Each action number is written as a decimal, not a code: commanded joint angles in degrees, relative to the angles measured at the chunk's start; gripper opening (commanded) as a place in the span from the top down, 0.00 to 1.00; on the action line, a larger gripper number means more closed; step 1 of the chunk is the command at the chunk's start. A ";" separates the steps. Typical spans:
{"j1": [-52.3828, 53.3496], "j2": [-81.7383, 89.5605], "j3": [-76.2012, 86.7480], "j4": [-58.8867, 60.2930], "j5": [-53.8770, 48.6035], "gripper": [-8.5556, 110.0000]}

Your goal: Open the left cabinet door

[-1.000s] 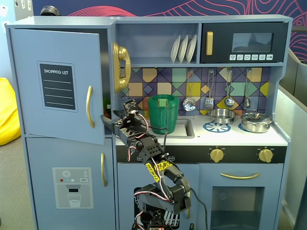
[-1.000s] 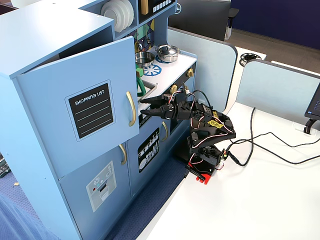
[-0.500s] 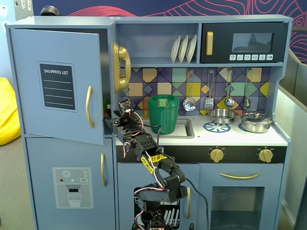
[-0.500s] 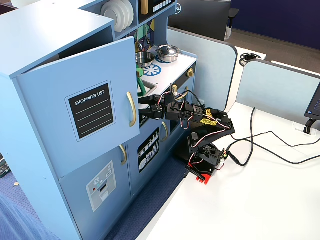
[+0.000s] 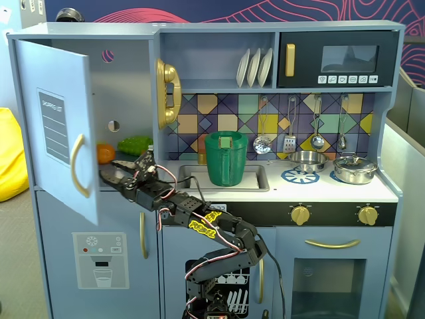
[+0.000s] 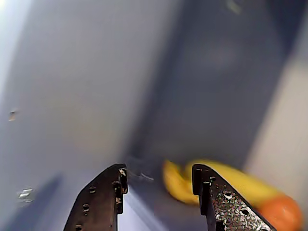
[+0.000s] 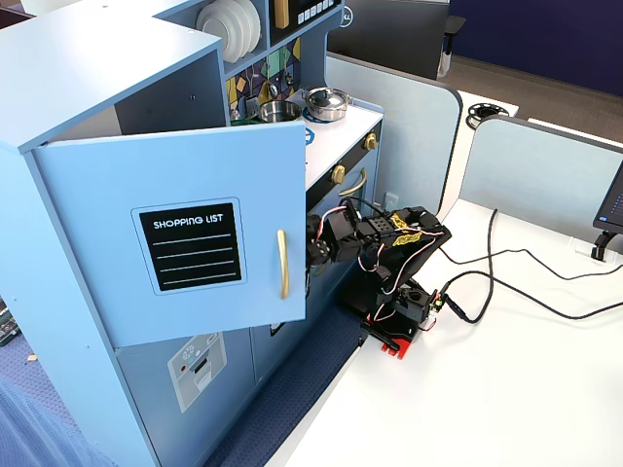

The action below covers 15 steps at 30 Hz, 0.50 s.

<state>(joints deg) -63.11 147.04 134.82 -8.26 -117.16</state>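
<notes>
The left cabinet door [image 5: 50, 126] stands swung wide open in a fixed view, its gold bar handle [image 5: 80, 166] facing left. In another fixed view the door [image 7: 97, 204] shows its face with the black SHOPPING LIST panel [image 7: 190, 248] and handle [image 7: 282, 263]. My gripper [image 5: 109, 169] reaches behind the door's free edge into the cabinet opening, open and holding nothing. In the wrist view the gripper [image 6: 159, 173] has its jaws apart before the door's inner face [image 6: 62, 96], with a yellow banana [image 6: 236, 180] and an orange [image 6: 284, 211] beyond. The door hides the gripper from the side camera.
Inside the cabinet lie an orange [image 5: 105, 153] and a green item [image 5: 135, 145]. A green pitcher [image 5: 226, 158] stands in the sink; a gold phone [image 5: 167, 93] hangs beside the opening. The dispenser door [image 5: 99, 259] is below. Cables [image 7: 506, 282] cross the white table.
The door has swung much further open to the left. My arm has stretched left, carrying the gripper from the counter's edge into the cabinet opening behind the door.
</notes>
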 commanded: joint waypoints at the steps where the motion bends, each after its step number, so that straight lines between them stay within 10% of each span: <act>1: 0.35 0.09 -0.35 -1.76 -0.26 0.86; 15: 49.48 17.93 15.29 39.73 21.62 0.90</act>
<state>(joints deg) -22.68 159.79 147.92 20.83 -99.84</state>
